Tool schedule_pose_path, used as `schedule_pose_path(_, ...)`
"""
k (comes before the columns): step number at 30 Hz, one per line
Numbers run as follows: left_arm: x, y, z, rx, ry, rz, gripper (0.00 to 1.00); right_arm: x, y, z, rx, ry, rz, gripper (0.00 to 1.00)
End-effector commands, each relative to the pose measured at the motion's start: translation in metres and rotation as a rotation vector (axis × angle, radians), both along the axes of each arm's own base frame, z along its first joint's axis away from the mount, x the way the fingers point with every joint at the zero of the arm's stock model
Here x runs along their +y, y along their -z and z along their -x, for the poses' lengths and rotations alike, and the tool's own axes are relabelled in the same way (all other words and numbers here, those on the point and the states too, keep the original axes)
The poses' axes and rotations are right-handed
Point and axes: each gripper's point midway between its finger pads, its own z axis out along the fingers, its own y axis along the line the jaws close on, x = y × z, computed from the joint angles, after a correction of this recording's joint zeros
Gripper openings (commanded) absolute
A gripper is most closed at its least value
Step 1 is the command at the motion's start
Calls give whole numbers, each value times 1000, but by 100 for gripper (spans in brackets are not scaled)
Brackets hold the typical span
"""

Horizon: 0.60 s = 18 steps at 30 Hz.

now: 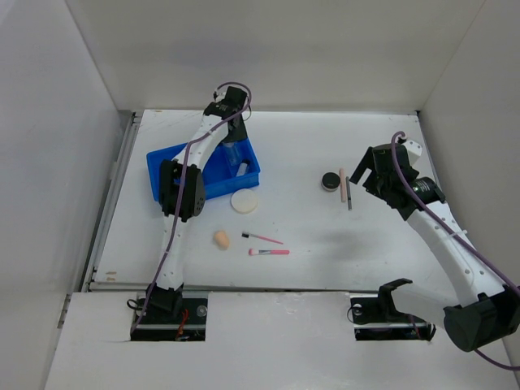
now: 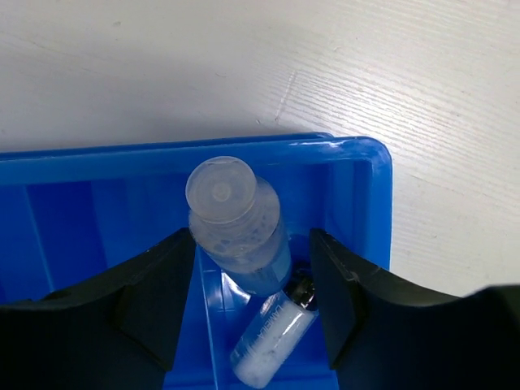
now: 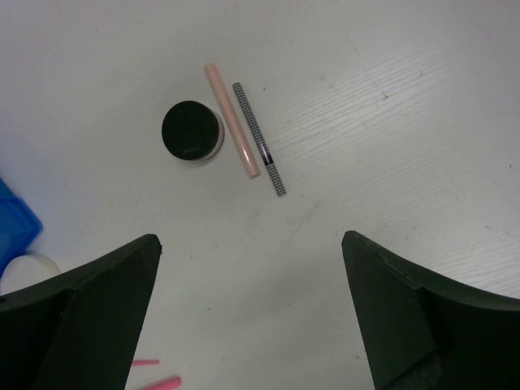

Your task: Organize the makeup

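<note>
Your left gripper (image 2: 252,244) stands partly open astride the clear bottle (image 2: 240,223), which leans in a corner of the blue tray (image 2: 97,158) at the counter's far left, over a smaller bottle (image 2: 268,337). A gap shows at the right finger, so lift straight up, clear of the cap. Your right gripper (image 3: 250,242) hangs wide open and empty above the black jar (image 3: 192,130), beige stick (image 3: 231,122) and pencil (image 3: 260,138) nearer the counter's right edge; they crowd together, so centre on one.
</note>
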Motion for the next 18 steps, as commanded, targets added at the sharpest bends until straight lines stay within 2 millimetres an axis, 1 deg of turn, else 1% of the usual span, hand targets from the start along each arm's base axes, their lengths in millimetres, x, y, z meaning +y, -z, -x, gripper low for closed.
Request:
schedule_pose_path(1, -5, -14, -4, -25, 24, 32, 55, -2, -20, -6, -62, 8, -1, 99)
schedule_pose_path(3, -5, -14, -4, -25, 24, 32, 54, -2, -20, -6, -62, 8, -1, 99)
schedule_pose_path(4, -5, -14, -4, -25, 24, 32, 51, -2, -20, -6, -62, 8, -1, 99)
schedule_pose_path(5, -5, -15, -5, -34, 24, 35, 43, -2, -20, -6, -62, 8, -1, 99)
schedule_pose_path(7, -7, -15, -5, -31, 29, 42, 35, -2, -23, -7, -71, 8, -4, 99)
schedule_pose_path(8, -7, -21, -5, -41, 30, 46, 32, -2, -23, -7, -71, 8, -4, 99)
schedule_pose_path(9, -7, -21, -5, -41, 30, 46, 27, -2, -23, -7, -71, 8, -4, 99)
schedule_pose_path(10, -7, -21, -5, -41, 30, 46, 25, -2, -23, -7, -71, 8, -4, 99)
schedule_pose_path(11, -7, -28, -5, -53, 30, 50, 25, -2, -23, -7, -71, 8, -4, 99)
schedule_pose_path(12, -7, -26, -6, -56, 30, 51, 25, -2, -23, -7, -71, 8, -4, 99)
schedule_pose_path(13, -7, -26, -6, -55, 38, 44, 31, -2, -23, -7, -71, 8, -4, 99)
schedule_pose_path(14, -7, -26, -6, -55, 38, 44, 53, -2, -23, -7, -71, 8, -4, 99)
schedule_pose_path(15, -6, -26, -6, -54, 45, 39, 55, -2, -23, -7, -71, 8, -4, 99)
schedule_pose_path(16, -6, -21, -6, -45, 45, 36, 56, -2, -23, -7, -71, 8, -4, 99)
schedule_pose_path(17, -6, -14, -6, -34, 45, 32, 56, -2, -23, -7, -71, 8, -4, 99)
schedule_pose_path(18, -6, -14, -6, -33, 53, 26, 55, -2, -23, -7, -71, 8, -4, 99)
